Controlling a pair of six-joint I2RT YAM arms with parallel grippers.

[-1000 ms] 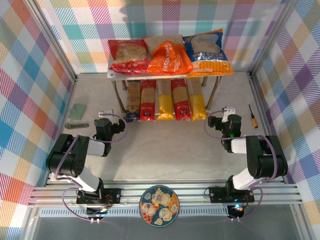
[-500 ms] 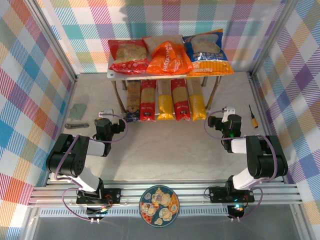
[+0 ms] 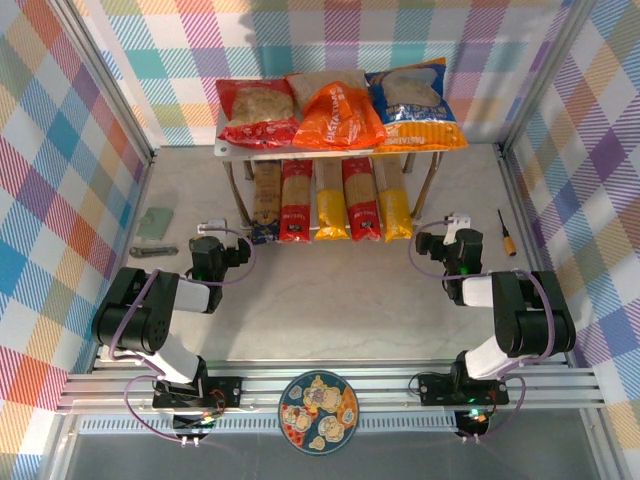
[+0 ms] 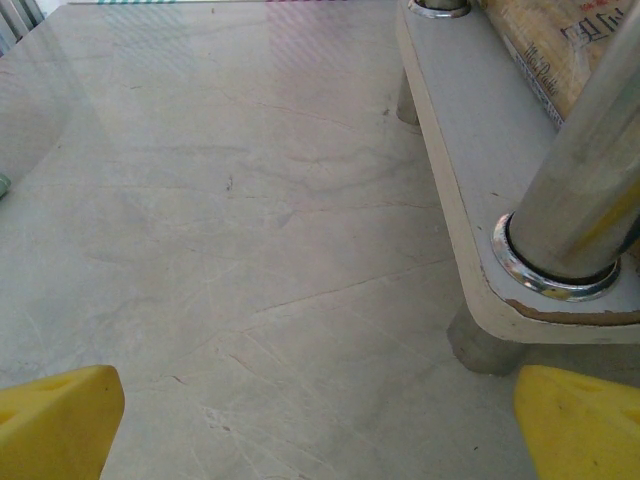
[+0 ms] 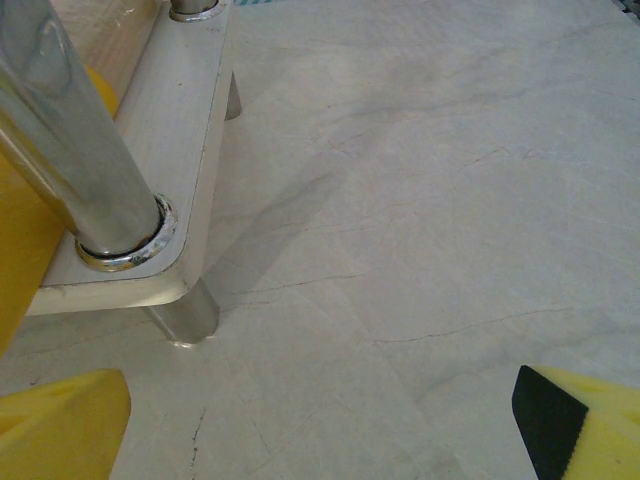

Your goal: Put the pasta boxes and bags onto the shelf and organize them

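Finishing up: all the pasta looks shelved

At the upper centre of the top view, three bags (image 3: 338,115) cover the shelf (image 3: 300,152), with five long pasta packs (image 3: 331,200) beneath. The left fingers (image 4: 60,415) and right fingers (image 5: 65,420) are spread and hold nothing. Probably only tidying remains. The packs' far ends hide under the shelf, and a small blue thing (image 3: 263,235) beside them is unclear.

No text is read with certainty. White lettering is seen running diagonally across the orange bag (image 3: 338,118), at 12 o'clock in the top view on the shelf (image 3: 300,152), but it is too small to be made out. Dark print is noted on the tan-brown pack (image 4: 560,50), at 1 o'clock in the left wrist view, and is blurred and not legible.
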